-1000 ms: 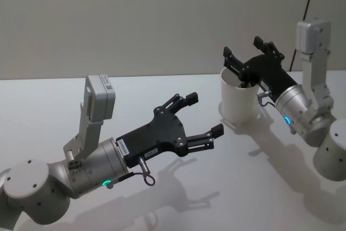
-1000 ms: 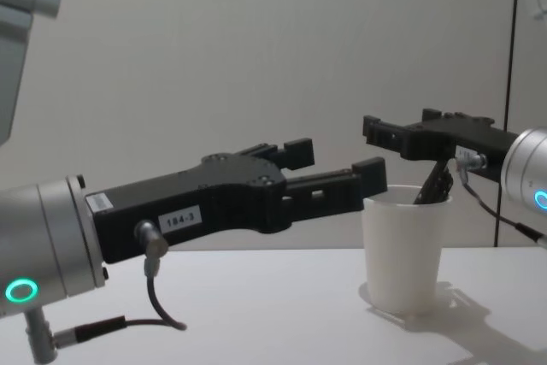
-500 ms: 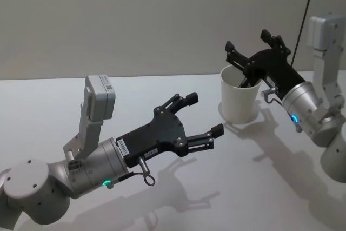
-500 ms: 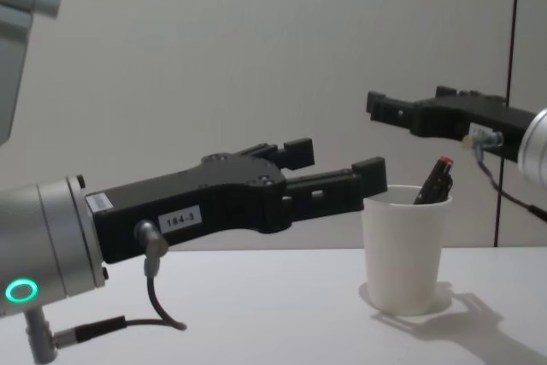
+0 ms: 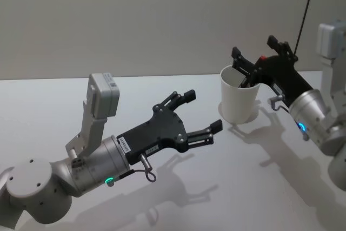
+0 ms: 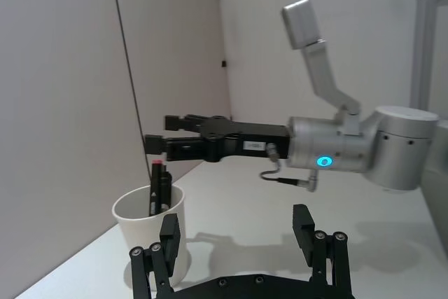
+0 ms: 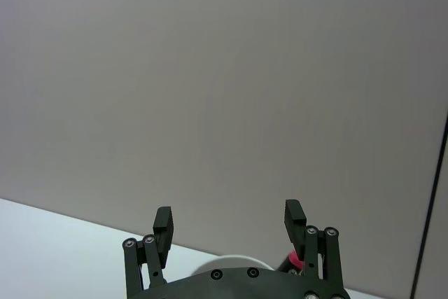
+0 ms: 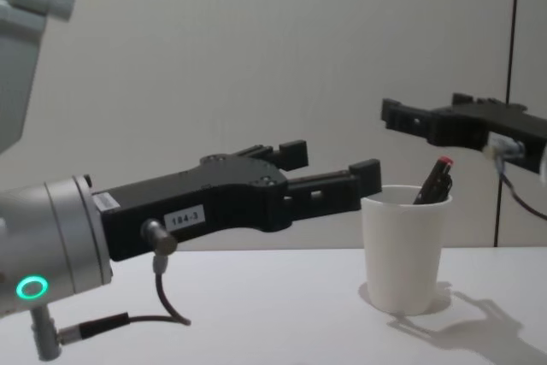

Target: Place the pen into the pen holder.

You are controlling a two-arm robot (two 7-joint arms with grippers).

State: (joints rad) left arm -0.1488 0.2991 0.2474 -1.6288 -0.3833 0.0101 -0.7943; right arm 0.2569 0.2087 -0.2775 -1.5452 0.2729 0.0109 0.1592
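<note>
The pen holder (image 5: 239, 95), a white tapered paper cup, stands upright on the pale table (image 5: 48, 112) and serves as the landmark here. The pen (image 8: 434, 182), dark-bodied with a red tip, sits inside the cup, leaning against its right rim with the red end poking out above it; in the left wrist view the pen (image 6: 159, 188) rises out of the cup's mouth (image 6: 150, 225) at a slight tilt. The right gripper (image 5: 255, 53) hangs in the air just above and to the right of the cup's rim, its two black fingers spread wide apart and holding nothing; from the chest view it (image 8: 402, 117) sits above the cup and clear of the pen's tip, touching neither. The right wrist view shows the same spread fingers (image 7: 295, 216) with empty space between them and a bit of the pen's red end below. The left gripper (image 5: 201, 111) floats off the table to the cup's left and nearer the robot, its fingers also splayed open and empty, pointing toward the cup but well short of touching it.
</note>
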